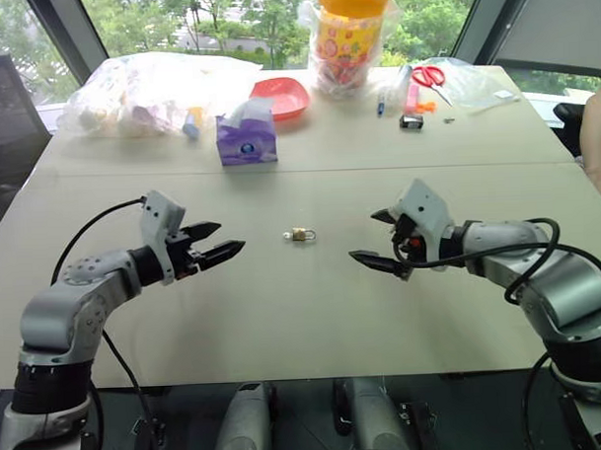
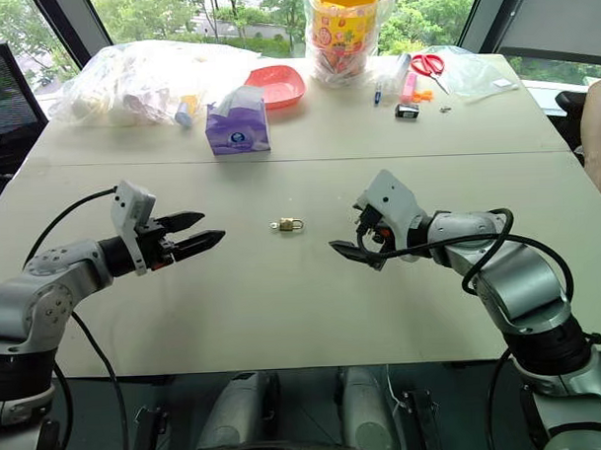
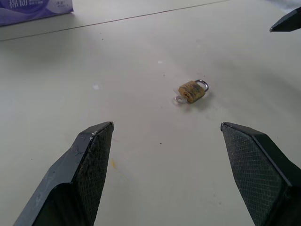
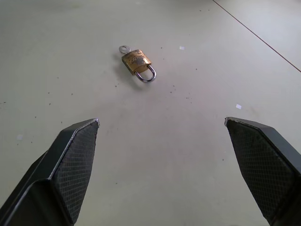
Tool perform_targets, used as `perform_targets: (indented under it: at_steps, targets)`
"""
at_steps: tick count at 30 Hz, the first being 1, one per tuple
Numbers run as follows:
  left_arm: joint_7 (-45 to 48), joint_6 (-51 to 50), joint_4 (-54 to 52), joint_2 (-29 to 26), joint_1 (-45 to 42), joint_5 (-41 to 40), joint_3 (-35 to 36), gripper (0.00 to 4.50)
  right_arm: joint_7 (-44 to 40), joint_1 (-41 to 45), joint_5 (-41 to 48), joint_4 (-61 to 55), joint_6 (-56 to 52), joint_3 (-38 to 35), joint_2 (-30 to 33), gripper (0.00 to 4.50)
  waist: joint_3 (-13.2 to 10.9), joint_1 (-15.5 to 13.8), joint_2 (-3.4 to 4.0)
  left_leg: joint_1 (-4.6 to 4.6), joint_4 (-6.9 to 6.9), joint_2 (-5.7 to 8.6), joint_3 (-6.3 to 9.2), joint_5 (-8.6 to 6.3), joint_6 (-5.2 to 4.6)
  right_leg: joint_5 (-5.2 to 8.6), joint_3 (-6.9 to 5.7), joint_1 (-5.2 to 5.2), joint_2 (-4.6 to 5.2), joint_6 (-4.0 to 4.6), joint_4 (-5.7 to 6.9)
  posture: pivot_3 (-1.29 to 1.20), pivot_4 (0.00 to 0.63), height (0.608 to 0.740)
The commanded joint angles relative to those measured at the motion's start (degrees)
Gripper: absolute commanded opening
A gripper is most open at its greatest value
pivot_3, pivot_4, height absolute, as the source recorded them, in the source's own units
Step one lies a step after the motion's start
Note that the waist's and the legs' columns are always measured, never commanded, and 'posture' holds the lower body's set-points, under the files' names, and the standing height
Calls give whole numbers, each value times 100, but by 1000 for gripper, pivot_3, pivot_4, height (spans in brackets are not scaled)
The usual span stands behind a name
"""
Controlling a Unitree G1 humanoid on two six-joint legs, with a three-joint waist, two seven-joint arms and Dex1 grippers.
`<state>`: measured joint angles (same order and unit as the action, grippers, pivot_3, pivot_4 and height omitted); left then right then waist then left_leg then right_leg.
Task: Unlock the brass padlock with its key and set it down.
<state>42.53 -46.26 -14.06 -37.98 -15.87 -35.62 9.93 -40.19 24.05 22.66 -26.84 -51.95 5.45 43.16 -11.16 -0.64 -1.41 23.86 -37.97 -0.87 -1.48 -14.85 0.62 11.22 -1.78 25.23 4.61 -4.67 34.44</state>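
Note:
The brass padlock (image 1: 301, 234) lies flat on the beige table (image 1: 284, 314), about midway between my two grippers. It is a small yellow-brass body with a silvery shackle (image 4: 146, 75). The key (image 3: 179, 98) is tiny and silvery, and its round head sticks out of the body's end opposite the shackle. My left gripper (image 1: 230, 237) hovers left of the padlock, open and empty, pointing at it. From the right, my right gripper (image 1: 363, 235) also points at it, open with nothing between its fingers. A tip of the right gripper's fingers (image 3: 287, 21) shows in the left wrist view.
At the table's far side stand a purple tissue box (image 1: 246, 138), a red bowl (image 1: 281, 95), a filled plastic bag (image 1: 148, 92), a wrapped yellow container (image 1: 351, 36), red scissors (image 1: 429, 75) and a small black-and-orange object (image 1: 411, 120). A person's arm (image 1: 599, 145) shows at the right edge.

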Motion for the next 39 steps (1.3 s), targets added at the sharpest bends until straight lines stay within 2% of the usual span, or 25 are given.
perform_targets:
  at_steps: [1,13,15,20,22,26,30,39]
  targets:
    - [-61,94,-149,6,12,-49,146,3782,-59,135,-35,-49,199,-54,17,4500,0,0,0,0,0,0,0,0,0,0,0,0,0,0,0,0,150,740]
    - [74,71,-345,-197,108,-87,40,3782,-151,387,-115,303,443,36,-99,4500,0,1,0,0,-4,1,-1,0,0,-2,1,-2,0,-1,1,0,150,740]
    - [252,127,-288,-359,42,-15,-38,3782,-180,599,-243,578,514,219,-183,4500,0,14,0,-1,-5,1,-1,0,0,-3,0,-2,-1,-1,2,0,150,740]
    - [1399,417,-103,-1412,38,333,-481,3782,-546,1498,-831,1656,958,1225,-609,4500,0,110,0,-7,-6,-2,-6,1,0,-7,1,1,-9,8,7,0,150,740]
    - [1600,516,-9,-1592,-25,390,-572,3782,-672,1780,-1077,2130,1180,1542,-807,4500,-2,137,4,-6,-4,-3,-6,1,0,-7,1,3,-10,8,7,0,150,740]
    - [1594,664,174,-1526,-309,456,-539,3782,-1008,2230,-1369,2945,1465,1962,-1231,4500,-2,128,3,1,-5,-1,-5,1,-1,-7,1,3,-6,6,6,0,150,740]
    - [1525,676,177,-1432,-369,482,-555,3782,-1179,2555,-1527,3660,1645,2045,-1627,4500,-2,140,3,7,-9,1,-5,1,-1,-9,2,6,-5,4,9,0,150,740]
    - [1137,689,-86,-1098,71,575,-537,3782,-1387,3222,-2094,5733,2547,2102,-2453,4500,-2,163,3,-4,-9,1,-8,1,0,-20,6,10,-6,-15,38,0,150,740]
